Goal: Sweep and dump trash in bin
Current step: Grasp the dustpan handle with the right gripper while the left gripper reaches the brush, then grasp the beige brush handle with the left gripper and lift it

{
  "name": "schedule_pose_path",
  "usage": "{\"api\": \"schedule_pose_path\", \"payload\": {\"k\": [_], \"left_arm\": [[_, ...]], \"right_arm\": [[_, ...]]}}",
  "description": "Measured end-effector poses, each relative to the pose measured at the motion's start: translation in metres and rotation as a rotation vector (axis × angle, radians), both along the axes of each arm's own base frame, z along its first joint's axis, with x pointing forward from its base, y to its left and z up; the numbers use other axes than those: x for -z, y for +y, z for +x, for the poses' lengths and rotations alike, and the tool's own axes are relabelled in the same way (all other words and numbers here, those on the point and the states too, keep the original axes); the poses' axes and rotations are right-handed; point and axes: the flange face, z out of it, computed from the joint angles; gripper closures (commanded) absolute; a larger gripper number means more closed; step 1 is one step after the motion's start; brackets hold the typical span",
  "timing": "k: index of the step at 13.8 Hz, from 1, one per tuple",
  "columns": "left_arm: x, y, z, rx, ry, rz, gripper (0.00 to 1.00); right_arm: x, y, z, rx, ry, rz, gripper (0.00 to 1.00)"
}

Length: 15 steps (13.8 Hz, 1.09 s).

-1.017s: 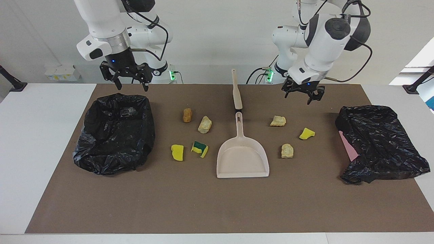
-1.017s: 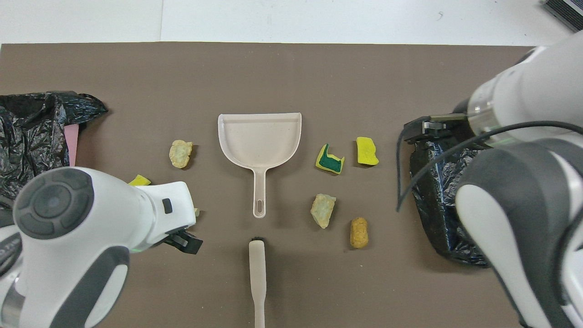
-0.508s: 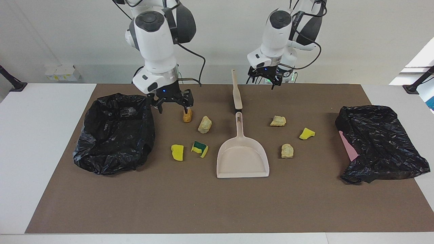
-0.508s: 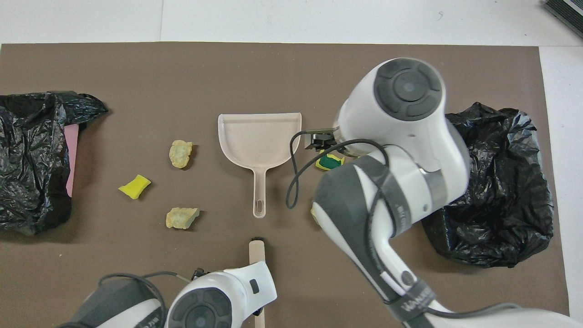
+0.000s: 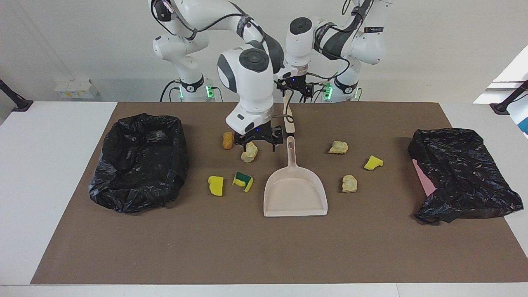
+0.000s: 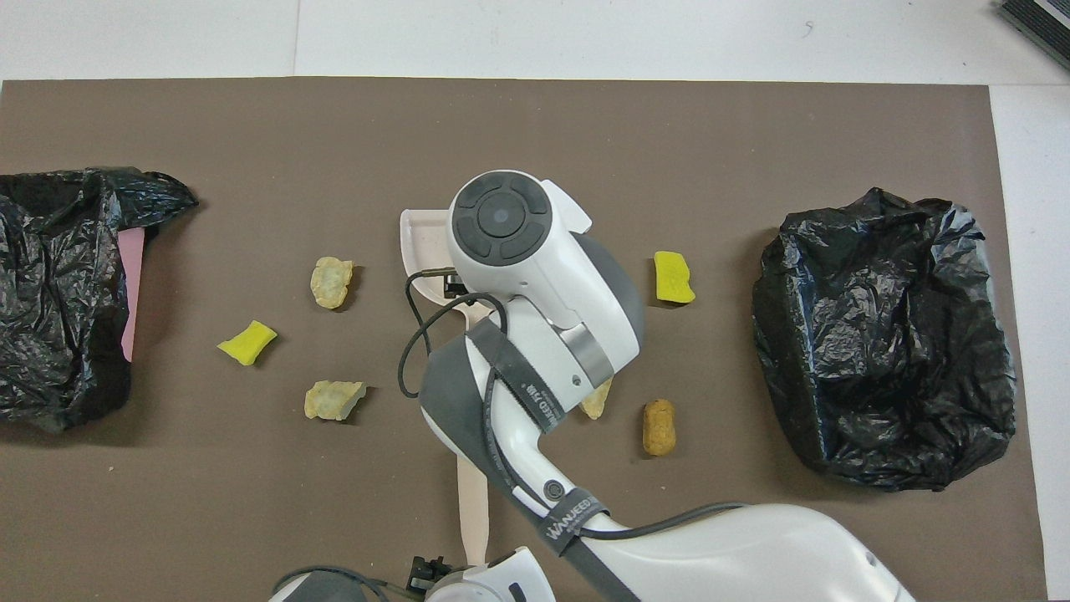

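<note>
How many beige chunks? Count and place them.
3 beige chunks: one by the right gripper; two toward the left arm's end from the dustpan, one nearer the robots than the other.

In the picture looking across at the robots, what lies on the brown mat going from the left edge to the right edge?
Open black bin bag → yellow sponge bit → brown lump → yellow-green sponge → beige chunk → beige dustpan → beige chunk → beige chunk → yellow sponge bit → crumpled black bag.
</note>
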Motion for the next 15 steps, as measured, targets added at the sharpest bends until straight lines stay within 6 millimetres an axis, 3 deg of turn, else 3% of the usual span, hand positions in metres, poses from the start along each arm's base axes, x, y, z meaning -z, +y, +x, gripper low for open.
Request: {"api": "schedule_pose_path", "payload": {"k": [4, 7, 9, 12, 13, 15], "left_arm": [[0.015, -0.005, -0.006, -0.101, 0.053, -0.008, 0.00], [0.016, -0.004, -0.004, -0.129, 0.066, -0.010, 0.04], [0.018, -0.003, -0.005, -0.133, 0.069, -0.005, 0.33], [0.020, -0.003, -0.005, -0.132, 0.071, -0.002, 0.91], [0.020, -0.002, -0.005, -0.131, 0.071, -0.001, 1.00], [0.022, -0.001, -0.004, -0.134, 0.075, 0.004, 1.00]], "right_arm": [[0.037, 0.042, -0.020, -0.062, -0.011, 0.012, 0.00], [0.061, 0.046, -0.028, -0.074, -0.009, 0.012, 0.00], [0.069, 0.043, -0.031, -0.073, 0.005, 0.001, 0.00], [0.069, 0.040, -0.038, -0.075, 0.026, -0.011, 0.01], [0.067, 0.042, -0.041, -0.079, 0.038, -0.015, 0.05], [0.065, 0.045, -0.048, -0.083, 0.064, -0.015, 0.09]]}}
